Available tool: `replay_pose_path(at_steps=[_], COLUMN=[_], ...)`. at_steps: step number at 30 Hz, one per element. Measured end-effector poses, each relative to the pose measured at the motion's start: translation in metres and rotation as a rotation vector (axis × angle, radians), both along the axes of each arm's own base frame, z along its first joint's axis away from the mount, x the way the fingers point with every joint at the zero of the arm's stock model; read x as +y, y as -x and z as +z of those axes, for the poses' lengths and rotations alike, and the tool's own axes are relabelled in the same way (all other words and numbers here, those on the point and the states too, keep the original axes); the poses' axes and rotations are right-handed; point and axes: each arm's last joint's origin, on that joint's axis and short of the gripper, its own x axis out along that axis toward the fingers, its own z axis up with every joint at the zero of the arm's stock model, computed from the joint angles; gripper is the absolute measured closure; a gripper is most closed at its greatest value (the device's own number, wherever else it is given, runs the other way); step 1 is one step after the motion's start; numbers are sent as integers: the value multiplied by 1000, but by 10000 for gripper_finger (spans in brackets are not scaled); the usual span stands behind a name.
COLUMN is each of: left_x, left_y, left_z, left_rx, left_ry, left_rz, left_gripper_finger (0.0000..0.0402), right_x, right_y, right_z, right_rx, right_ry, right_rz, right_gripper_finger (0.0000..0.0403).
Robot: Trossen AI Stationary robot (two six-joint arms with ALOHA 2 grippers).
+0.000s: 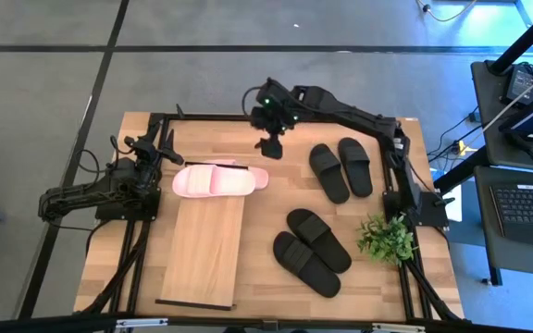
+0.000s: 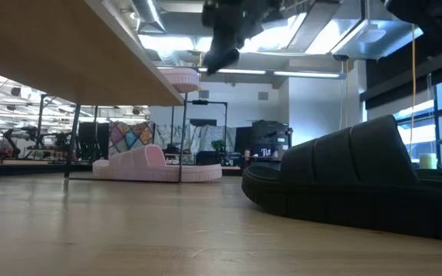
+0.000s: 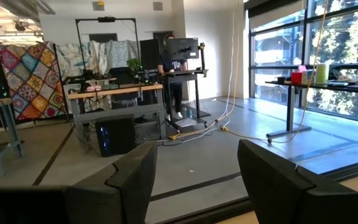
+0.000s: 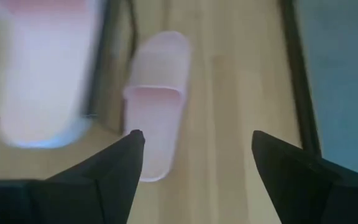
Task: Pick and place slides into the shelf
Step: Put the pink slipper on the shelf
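Looking down on the desk (image 1: 266, 277), we find the right gripper (image 1: 269, 146) hanging in the air near the far edge, its fingers spread apart and nothing between them. The pink slides (image 1: 218, 180) lie just to its left and a little nearer us, side by side at the far end of the shelf (image 1: 202, 254). One seems to rest on the plank top and the other just off its far end, though from above we cannot say exactly where the edge falls. Their long axis runs across the desk, left to right, at right angles to the long plank.

In its own wrist view, the right gripper (image 4: 194, 149) has one pink slide (image 4: 157, 102) showing between and beyond the spread fingers, lengthwise with the view.

The left gripper (image 1: 160, 148) waits at the desk's far left corner, also open, pointing out into the room. It sits about as near the pink pair as the right one, but only the right one is aimed at them.

Two pairs of black slides (image 1: 340, 168) (image 1: 311, 252) lie well apart on the right half, none shelved, beside a small green plant (image 1: 387, 239)
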Motion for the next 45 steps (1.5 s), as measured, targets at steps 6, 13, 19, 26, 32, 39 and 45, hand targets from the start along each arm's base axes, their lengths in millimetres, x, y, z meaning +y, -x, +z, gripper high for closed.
replay_pose_path(at_steps=[6,13,19,26,32,39,45], left_x=[0,0,0,0,-5,-10,-8], left_y=[0,0,0,1,-3,-6,-5], left_z=[-2,-2,-2,5,15,13,4], left_rx=[26,25,22,-71,-133,-20,71], left_ry=[5,6,5,-18,-50,-3,42], left_rz=[1,0,0,-22,-278,-439,-355], left_gripper_finger=[185,185,185,185,185,185,185], right_x=[-31,-39,-39,-39,-39,-39,-39], right_y=[1,5,9,9,9,9,9], right_z=[-46,-96,-120,-121,-121,-121,-121], right_rx=[13,-8,16,12,13,13,13], right_ry=[-18,-135,-164,-162,-162,-162,-162], right_rz=[-63,44,18,16,16,16,17], right_gripper_finger=[107,107,107,107,107,107,107])
